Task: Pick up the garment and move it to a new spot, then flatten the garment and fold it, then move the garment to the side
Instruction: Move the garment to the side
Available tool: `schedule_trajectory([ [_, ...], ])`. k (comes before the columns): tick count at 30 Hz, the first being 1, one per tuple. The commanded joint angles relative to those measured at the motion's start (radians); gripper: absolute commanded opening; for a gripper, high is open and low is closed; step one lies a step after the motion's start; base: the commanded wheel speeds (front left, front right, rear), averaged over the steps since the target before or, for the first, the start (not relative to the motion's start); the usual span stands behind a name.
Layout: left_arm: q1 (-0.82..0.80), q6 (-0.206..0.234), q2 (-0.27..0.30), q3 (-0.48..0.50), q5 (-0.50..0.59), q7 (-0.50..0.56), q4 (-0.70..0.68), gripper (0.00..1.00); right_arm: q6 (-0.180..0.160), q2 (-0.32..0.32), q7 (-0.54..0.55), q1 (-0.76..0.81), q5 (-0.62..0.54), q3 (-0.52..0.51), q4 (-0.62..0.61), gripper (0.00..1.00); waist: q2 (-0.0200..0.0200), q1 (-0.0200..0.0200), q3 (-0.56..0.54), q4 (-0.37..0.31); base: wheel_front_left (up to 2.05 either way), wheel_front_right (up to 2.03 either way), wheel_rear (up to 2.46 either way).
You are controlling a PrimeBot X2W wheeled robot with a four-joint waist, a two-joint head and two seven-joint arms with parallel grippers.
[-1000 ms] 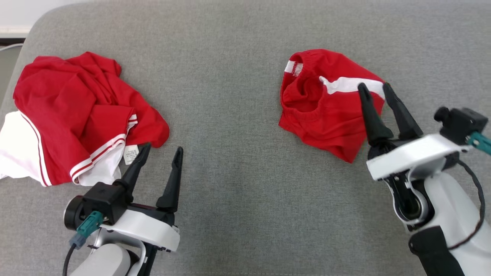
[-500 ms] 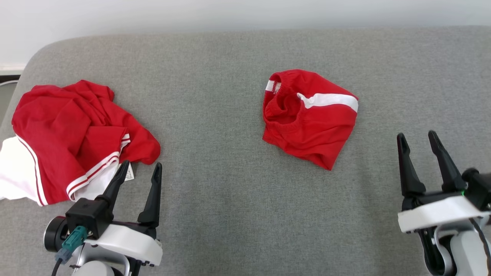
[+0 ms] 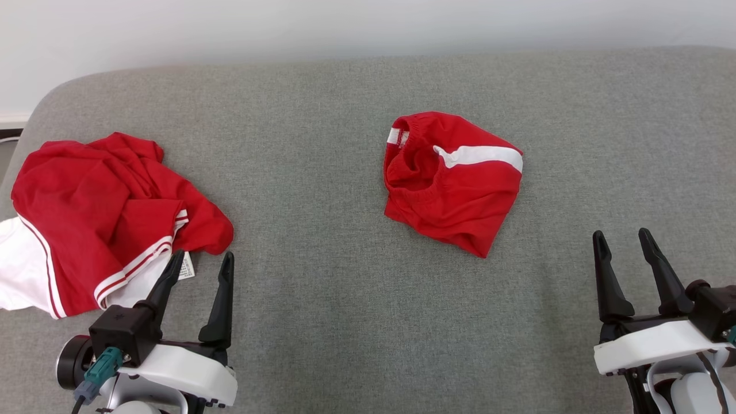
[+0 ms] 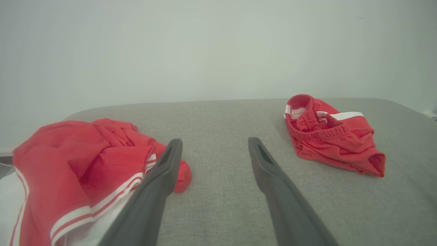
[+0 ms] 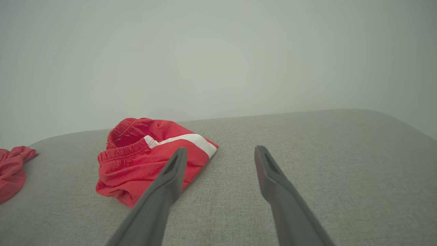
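Grey cushion (image 3: 322, 299) bears red shorts (image 3: 460, 195) and crumpled red-white garment (image 3: 86, 213); left claw (image 3: 203, 255) and right claw (image 3: 621, 233) gape empty.

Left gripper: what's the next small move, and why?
Probably keep the left gripper still, off the crumpled red-and-white garment, jaws open, while the right one goes to the red shorts. The red shorts lie bunched up, apart from the open right gripper, while the crumpled garment sits unflattened right beside the left one.

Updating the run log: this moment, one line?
left pincer: open | right pincer: open | red shorts: crumpled, ungripped | red-white garment: crumpled
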Motion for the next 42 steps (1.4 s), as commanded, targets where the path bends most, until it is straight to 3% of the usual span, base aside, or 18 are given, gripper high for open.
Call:
schedule_trajectory([
  [1,-0.019,0.013,0.034,0.04,-0.001,-0.001,-0.027,1.0,0.001,-0.015,-0.012,-0.013,-0.003,0.024,-0.018,1.0,-0.0001,0.0,0.003,0.001,0.0,0.0,0.0],
  [9,-0.038,0.012,0.03,0.031,0.006,0.004,-0.042,1.0,0.001,-0.026,0.048,-0.083,0.134,0.054,0.03,1.0,-0.0001,0.0,0.032,0.023,0.0,0.0,0.0],
  [20,-0.09,-0.018,-0.018,0.019,0.01,-0.014,-0.013,1.0,0.001,-0.114,0.266,-0.277,0.434,0.152,0.198,1.0,-0.0001,0.0,0.094,0.113,0.0,0.0,0.0],
  [30,-0.116,-0.053,-0.058,0.026,0.014,-0.032,0.031,1.0,0.001,-0.106,0.369,-0.37,0.518,0.119,0.341,1.0,-0.0001,0.0,0.122,0.16,0.0,0.0,0.0],
  [41,-0.13,-0.08,-0.078,0.041,0.026,-0.039,0.06,1.0,0.001,-0.065,0.401,-0.414,0.611,0.165,0.366,0.99,-0.0001,0.0,0.136,0.166,0.0,0.0,0.0],
  [42,-0.131,-0.082,-0.079,0.043,0.027,-0.039,0.062,1.0,0.001,-0.065,0.398,-0.416,0.617,0.169,0.366,0.52,-0.0001,0.0,0.136,0.166,0.0,0.0,0.0],
])
